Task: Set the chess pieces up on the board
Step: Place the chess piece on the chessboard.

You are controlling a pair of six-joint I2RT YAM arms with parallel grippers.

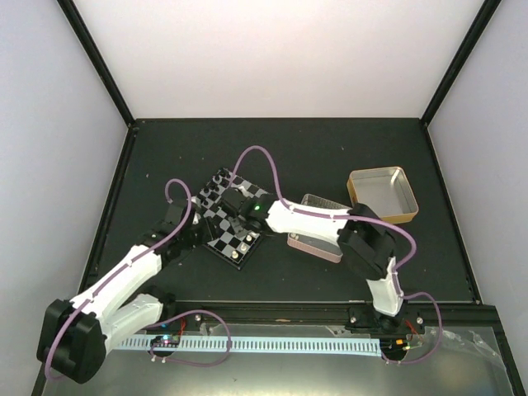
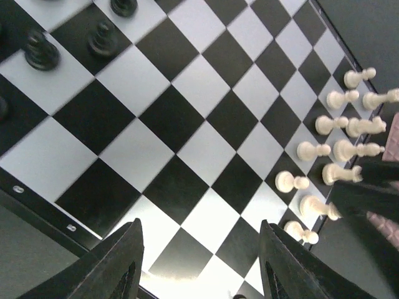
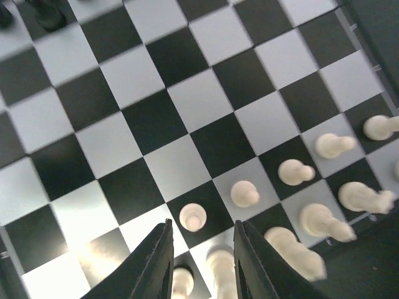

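The board (image 1: 216, 224) lies mid-table, black and silvery checks with a black edge. Cream-white chess pieces (image 1: 242, 246) stand in rows along its near right side; they show in the left wrist view (image 2: 340, 134) and the right wrist view (image 3: 324, 180). Black pieces (image 1: 216, 188) stand on its far side. My left gripper (image 2: 198, 261) is open and empty over the board's near left edge. My right gripper (image 3: 202, 249) is open, low over the white rows, with a white pawn (image 3: 192, 217) standing just ahead of its fingers, not gripped.
A pink tin (image 1: 316, 242) lies right of the board, partly under my right arm. A gold tin (image 1: 382, 194) lies further right and back. Black enclosure posts frame the table; a white slotted rail (image 1: 272, 344) runs along the near edge.
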